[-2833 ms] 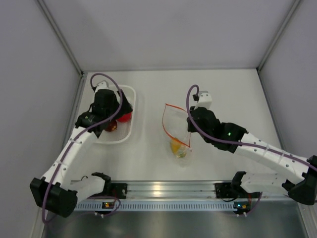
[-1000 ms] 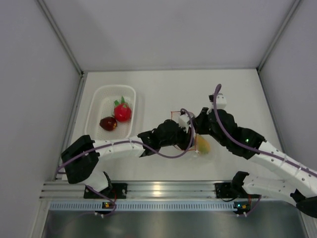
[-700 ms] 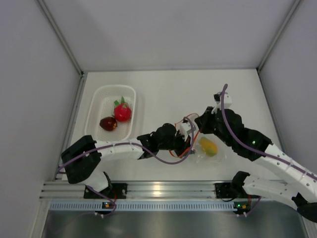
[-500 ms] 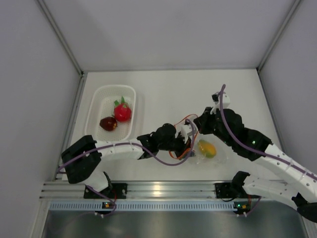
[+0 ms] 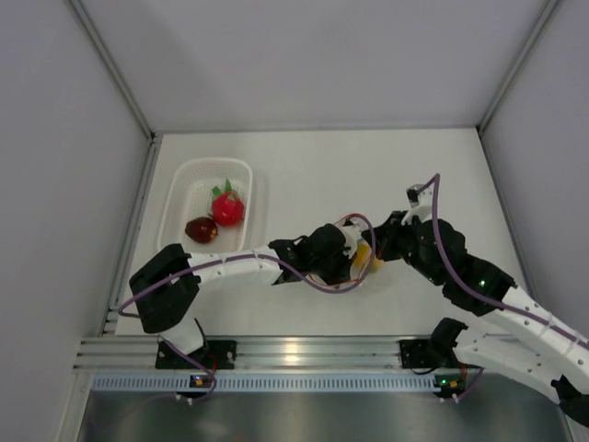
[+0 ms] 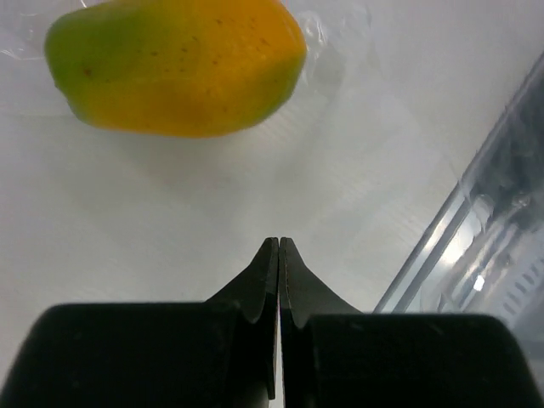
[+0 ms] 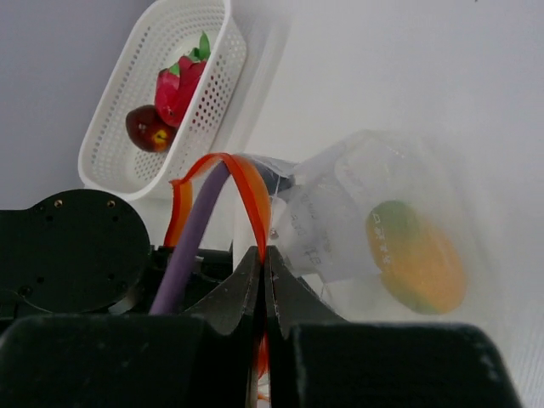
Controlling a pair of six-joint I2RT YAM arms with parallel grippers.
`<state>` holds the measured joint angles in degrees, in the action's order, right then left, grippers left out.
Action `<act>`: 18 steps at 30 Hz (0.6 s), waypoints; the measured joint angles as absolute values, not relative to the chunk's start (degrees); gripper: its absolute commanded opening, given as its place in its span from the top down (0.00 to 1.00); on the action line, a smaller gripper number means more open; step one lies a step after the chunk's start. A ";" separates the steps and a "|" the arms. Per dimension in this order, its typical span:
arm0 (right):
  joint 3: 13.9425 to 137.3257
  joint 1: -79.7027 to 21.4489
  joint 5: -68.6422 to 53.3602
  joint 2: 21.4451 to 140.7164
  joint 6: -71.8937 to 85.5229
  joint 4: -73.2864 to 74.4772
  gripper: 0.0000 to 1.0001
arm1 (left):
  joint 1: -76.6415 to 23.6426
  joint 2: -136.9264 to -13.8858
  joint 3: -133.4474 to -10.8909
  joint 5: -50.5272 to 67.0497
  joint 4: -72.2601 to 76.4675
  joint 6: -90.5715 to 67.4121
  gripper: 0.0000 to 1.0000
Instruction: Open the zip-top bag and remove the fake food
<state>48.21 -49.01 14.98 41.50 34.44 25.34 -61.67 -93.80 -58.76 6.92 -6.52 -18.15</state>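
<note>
White perforated plastic forms the basket point(image 5: 216, 162) at the left of the tabletop point(image 5: 304, 166). In it lie a red fruit with green leaves point(image 5: 227, 208) and, just beside it on the near-left, a dark maroon fruit point(image 5: 200, 229). Near the middle of the tabletop, well apart from the basket, is the clear crinkly bag point(image 7: 336, 204), with the yellow fruit point(image 7: 416, 255) inside it.

The left fingers point(image 6: 278, 248) are pressed together. Their tips point toward the yellow fruit, which lies just ahead of them behind clear plastic. Whether they pinch any of that plastic cannot be told.

Just to the right, the right fingers point(image 7: 263, 255) are clamped on the bag's orange-red zip strip point(image 7: 246, 183), which loops up from their tips. The bag's body and the fruit lie beyond the tips and to their right.
</note>
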 measured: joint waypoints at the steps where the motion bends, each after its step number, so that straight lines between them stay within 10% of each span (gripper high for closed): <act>1: 46.87 -49.01 15.27 40.40 35.66 24.99 1.00 | -61.71 -93.51 -59.02 6.07 -8.36 -18.61 1.00; 18: 40.07 -63.61 24.67 43.13 51.27 24.25 1.00 | -58.83 -86.46 -65.71 -6.00 -29.08 -29.69 0.86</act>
<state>40.07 -63.61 24.67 43.13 51.27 24.25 -58.83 -86.46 -65.71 -6.00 -29.08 -29.69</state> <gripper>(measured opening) 0.006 0.135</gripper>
